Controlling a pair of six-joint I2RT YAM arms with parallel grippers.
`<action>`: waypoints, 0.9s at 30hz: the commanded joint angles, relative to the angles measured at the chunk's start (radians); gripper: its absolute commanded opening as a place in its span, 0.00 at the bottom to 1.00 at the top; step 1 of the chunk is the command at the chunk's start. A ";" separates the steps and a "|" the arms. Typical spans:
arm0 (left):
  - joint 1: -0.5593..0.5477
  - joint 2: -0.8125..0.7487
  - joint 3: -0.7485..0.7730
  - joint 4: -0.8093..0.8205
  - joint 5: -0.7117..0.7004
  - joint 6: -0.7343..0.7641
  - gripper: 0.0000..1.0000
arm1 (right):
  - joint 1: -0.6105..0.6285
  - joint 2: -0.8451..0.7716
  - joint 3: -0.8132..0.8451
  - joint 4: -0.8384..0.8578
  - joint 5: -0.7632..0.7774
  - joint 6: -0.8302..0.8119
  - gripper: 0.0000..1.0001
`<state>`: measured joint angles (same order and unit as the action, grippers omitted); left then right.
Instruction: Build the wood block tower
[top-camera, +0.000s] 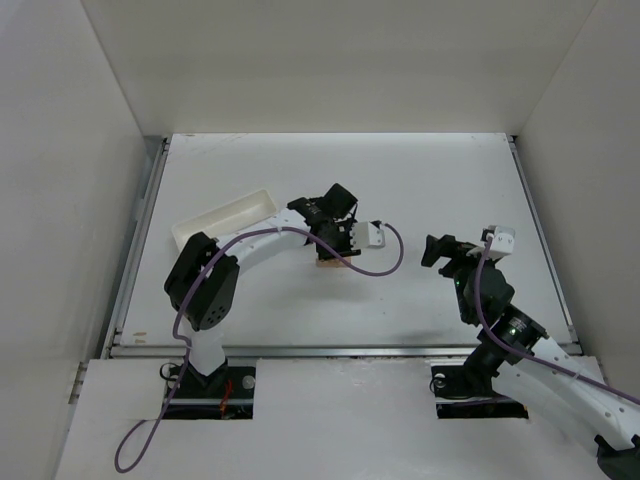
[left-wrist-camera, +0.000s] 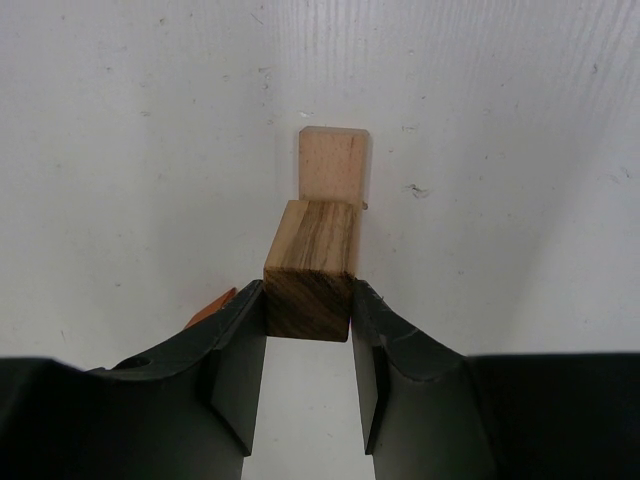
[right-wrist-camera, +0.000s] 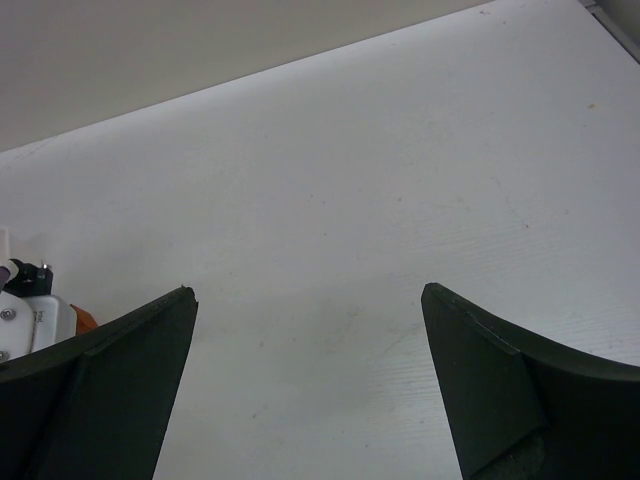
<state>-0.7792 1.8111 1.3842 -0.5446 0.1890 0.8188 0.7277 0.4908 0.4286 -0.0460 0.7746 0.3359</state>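
**Left jaws grip a dark block, right jaws stand idle**

The left arm (top-camera: 262, 248) reaches from its base toward 1 o'clock, its wrist hanging over the middle of the surface (top-camera: 440, 180). In the left wrist view, the left jaws are clenched on a dark block (left-wrist-camera: 308, 290), with one black finger (left-wrist-camera: 235, 370) pressed to each side and the grained end face turned to the camera. At 12 o'clock of it is a pale block (left-wrist-camera: 333, 165). The two overlap in that view, and whether they touch cannot be told. A sliver of a red piece (left-wrist-camera: 208, 309) peeks out at 9 o'clock, just behind the left finger.

From above, only a tan edge of the blocks shows under the wrist, near the centre of the surface. A white tray (top-camera: 225, 218) lies at 10 o'clock of them, apart. A purple cable (top-camera: 385, 262) loops out at 3 o'clock.

The right arm (top-camera: 487, 295) is at 3 o'clock, well apart from the blocks. The right jaws are spread wide over bare surface with nothing between them.
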 joint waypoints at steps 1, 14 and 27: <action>-0.006 -0.004 0.041 -0.008 0.024 -0.012 0.00 | 0.003 -0.009 0.001 0.012 0.003 -0.011 1.00; -0.006 -0.004 0.000 0.003 0.015 -0.012 0.00 | 0.003 -0.009 0.001 0.012 0.003 -0.011 1.00; -0.006 -0.013 -0.028 0.012 0.006 -0.003 0.02 | 0.003 -0.018 0.001 0.012 0.003 -0.020 1.00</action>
<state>-0.7795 1.8187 1.3800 -0.5388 0.1894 0.8139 0.7277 0.4820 0.4286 -0.0456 0.7746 0.3290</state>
